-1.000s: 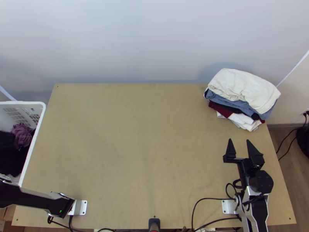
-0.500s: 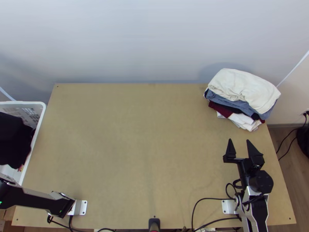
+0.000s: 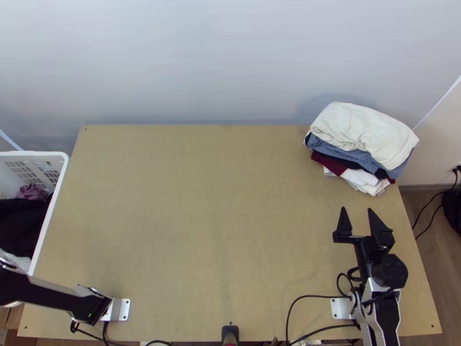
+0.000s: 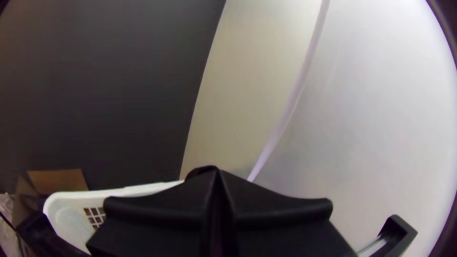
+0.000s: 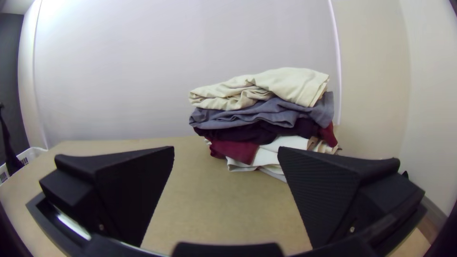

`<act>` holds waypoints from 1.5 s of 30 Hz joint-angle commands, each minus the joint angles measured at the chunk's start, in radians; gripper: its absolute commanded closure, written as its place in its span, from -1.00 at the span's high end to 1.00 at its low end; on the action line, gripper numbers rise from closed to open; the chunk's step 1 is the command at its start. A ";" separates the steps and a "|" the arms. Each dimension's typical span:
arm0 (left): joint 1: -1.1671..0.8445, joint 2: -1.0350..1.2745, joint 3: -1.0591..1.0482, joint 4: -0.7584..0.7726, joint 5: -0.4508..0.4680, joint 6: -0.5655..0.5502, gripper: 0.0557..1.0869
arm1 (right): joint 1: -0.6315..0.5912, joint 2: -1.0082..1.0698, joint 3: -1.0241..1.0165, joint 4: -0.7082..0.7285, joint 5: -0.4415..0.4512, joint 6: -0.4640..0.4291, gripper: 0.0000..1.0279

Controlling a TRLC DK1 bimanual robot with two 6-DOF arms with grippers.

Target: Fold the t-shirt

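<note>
Left pincer (image 4: 217,173) is pressed together, apparently pinching dark cloth (image 5: 10,154) above the basket (image 3: 34,153), presumably to lift it clear for folding.

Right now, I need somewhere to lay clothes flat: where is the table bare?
Widest: the table between the basket and right jaws. A smaller patch separates those jaws from the clothes pile. Crowded: the far right corner, under the pile, and the basket's inside.

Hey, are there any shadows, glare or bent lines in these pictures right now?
Top view: soft shadow on the wall behind the clothes stack. Left wrist view: the pale strip bows, and dark shading rims the picture. Right wrist view: glare whitens part of the wall.
</note>
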 commanded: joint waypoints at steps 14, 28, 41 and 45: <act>-0.190 0.196 -0.239 0.152 -0.033 0.093 -0.93 | -0.005 -0.007 -0.005 -0.021 0.006 -0.009 0.91; -0.331 0.295 -0.078 0.169 -0.085 0.040 0.92 | -0.005 -0.007 -0.003 -0.021 0.006 -0.009 0.91; -0.158 0.243 0.340 -0.678 0.090 0.208 0.89 | -0.005 -0.007 -0.005 -0.021 0.006 -0.009 0.91; -0.095 0.331 0.457 -0.892 0.081 0.278 0.89 | -0.005 -0.007 -0.003 -0.021 0.006 -0.009 0.91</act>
